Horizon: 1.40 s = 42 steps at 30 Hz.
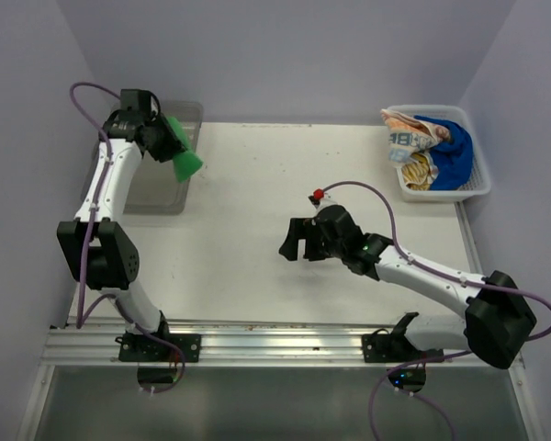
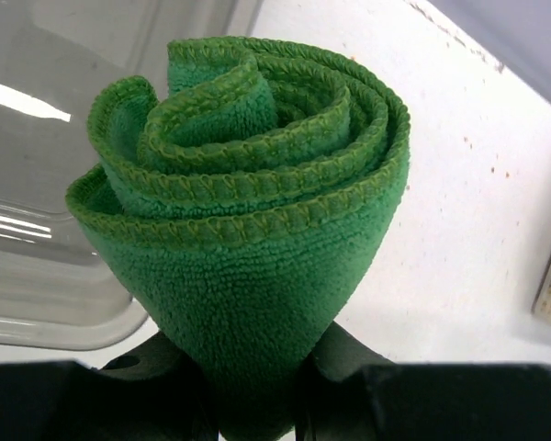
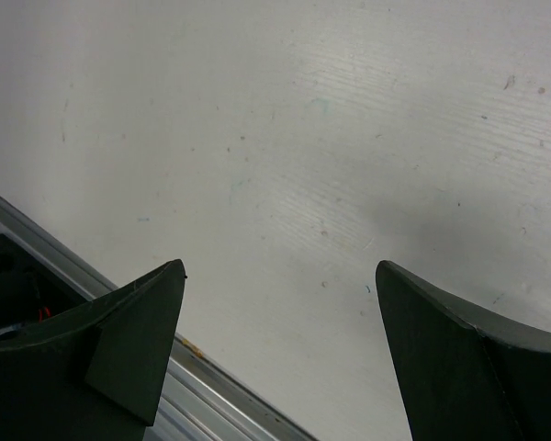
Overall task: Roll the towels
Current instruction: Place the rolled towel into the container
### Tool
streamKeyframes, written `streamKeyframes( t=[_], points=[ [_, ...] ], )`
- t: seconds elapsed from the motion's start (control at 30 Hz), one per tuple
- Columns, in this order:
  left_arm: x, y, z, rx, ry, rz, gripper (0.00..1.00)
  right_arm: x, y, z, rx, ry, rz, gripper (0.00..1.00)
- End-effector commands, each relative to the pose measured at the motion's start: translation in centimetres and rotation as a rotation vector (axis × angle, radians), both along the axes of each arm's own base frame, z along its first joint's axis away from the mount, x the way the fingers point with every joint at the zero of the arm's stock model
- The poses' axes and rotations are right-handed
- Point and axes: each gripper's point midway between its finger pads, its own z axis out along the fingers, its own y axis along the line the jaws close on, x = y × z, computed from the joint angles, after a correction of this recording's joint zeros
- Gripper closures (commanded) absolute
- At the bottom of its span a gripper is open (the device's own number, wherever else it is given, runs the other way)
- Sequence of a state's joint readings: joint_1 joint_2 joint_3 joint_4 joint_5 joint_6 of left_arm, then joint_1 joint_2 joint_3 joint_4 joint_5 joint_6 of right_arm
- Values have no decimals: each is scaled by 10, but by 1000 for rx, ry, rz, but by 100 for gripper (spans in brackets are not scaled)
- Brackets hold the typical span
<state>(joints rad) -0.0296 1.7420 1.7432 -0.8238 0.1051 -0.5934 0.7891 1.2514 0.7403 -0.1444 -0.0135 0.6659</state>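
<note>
Left tool point(image 2: 257, 386) is pinching rolled bright green terry towel point(image 2: 248, 184) at its base, seemingly over clear plastic bin point(image 1: 156, 197), far left. Right tool point(image 3: 275, 349) is hanging open, empty. Towel soft, light; grip across all layers.

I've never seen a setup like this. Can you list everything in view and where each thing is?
green towel: one, bright green, rolled, held up by the left gripper
orange-and-white towel: one, printed, bunched in the basket
blue towel: one, deep blue, in the basket
yellow-tan towel: one, patterned, in the basket, partly under the others
basket: one, white, table's far right corner
bin: one, clear plastic, far left
table: one, white
rail: one, metal, near edge, under the arm bases
left gripper: one, black, shut on the green towel
right gripper: one, black, open, holding nothing, over mid-table
</note>
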Motion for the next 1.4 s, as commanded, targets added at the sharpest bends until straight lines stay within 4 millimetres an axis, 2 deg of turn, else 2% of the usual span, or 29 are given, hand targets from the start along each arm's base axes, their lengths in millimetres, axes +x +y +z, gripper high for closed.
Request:
streamKeyframes(
  t=[0.0, 0.03, 0.1, 0.13, 0.17, 0.2, 0.23, 0.3, 0.33, 0.4, 0.43, 0.47, 0.53, 0.57, 0.6, 0.67, 0.7, 0.73, 0.8, 0.83, 0.9, 0.93, 1.0, 1.03, 1.1, 1.13, 1.2, 1.23, 1.37],
  points=[
    [25, 19, 16, -106, -70, 73, 100, 15, 3, 15, 8, -29, -24, 11],
    [31, 21, 13, -117, -70, 83, 100, 12, 7, 14, 19, -14, -8, 11],
    [45, 32, 20, -148, -100, 119, 100, 13, 10, 12, 21, 1, -9, 11],
    [54, 35, 8, -159, -79, 131, 100, 13, 12, 11, 24, 4, -7, 11],
    [63, 43, 13, -171, -96, 149, 100, 14, 12, 9, 23, 9, -10, 11],
    [70, 44, 11, -205, -94, 158, 100, 16, 14, 10, 27, 11, -12, 11],
    [79, 47, -2, -225, -79, 166, 100, 16, 15, 5, 17, 23, -11, 11],
    [96, 59, -5, -273, -114, 202, 100, 18, 18, 4, 14, 29, -5, 12],
    [104, 62, -17, -290, -108, 210, 100, 18, 18, 0, 1, 39, -2, 12],
    [120, 74, -21, -321, -146, 236, 100, 20, 19, -3, -9, 45, -4, 12],
    [127, 77, -37, -331, -129, 252, 100, 20, 19, -5, -11, 49, -4, 11],
    [136, 82, -34, -332, -160, 260, 100, 21, 21, -10, -12, 63, -3, 11],
    [148, 86, -45, -345, -179, 280, 100, 20, 30, -12, 36, 92, 18, 11],
    [151, 86, -45, -349, -192, 281, 100, 20, 33, -21, 36, 119, 22, 12],
    [157, 87, -43, -357, -221, 285, 100, 20, 38, -22, 50, 135, 26, 12],
    [164, 96, -50, -359, -238, 327, 100, 19, 48, -26, 78, 161, 57, 12],
    [172, 98, -44, -383, -281, 340, 100, 19, 53, -33, 76, 184, 65, 12],
    [177, 100, -53, -396, -279, 349, 100, 19, 57, -34, 86, 189, 79, 13],
    [190, 102, -52, -433, -320, 368, 100, 20, 62, -39, 87, 205, 90, 13],
    [195, 103, -64, -446, -312, 379, 100, 21, 63, -39, 86, 206, 95, 13],
    [209, 106, -63, -473, -358, 399, 100, 22, 62, -39, 74, 201, 99, 13],
    [215, 108, -79, -483, -351, 409, 100, 21, 61, -39, 67, 201, 99, 13],
    [230, 107, -76, -518, -403, 404, 100, 22, 57, -40, 52, 196, 88, 13],
    [235, 108, -91, -530, -398, 409, 100, 21, 56, -38, 52, 193, 84, 13],
    [246, 107, -88, -564, -450, 391, 100, 19, 54, -39, 54, 199, 76, 13],
    [249, 106, -104, -570, -438, 387, 100, 20, 54, -36, 61, 192, 73, 13],
    [258, 107, -99, -564, -474, 365, 100, 19, 53, -38, 60, 198, 66, 13],
    [259, 106, -113, -563, -458, 358, 100, 19, 51, -39, 56, 202, 60, 13],
    [258, 111, -121, -532, -461, 358, 100, 18, 47, -43, 33, 202, 55, 13]
  ],
)
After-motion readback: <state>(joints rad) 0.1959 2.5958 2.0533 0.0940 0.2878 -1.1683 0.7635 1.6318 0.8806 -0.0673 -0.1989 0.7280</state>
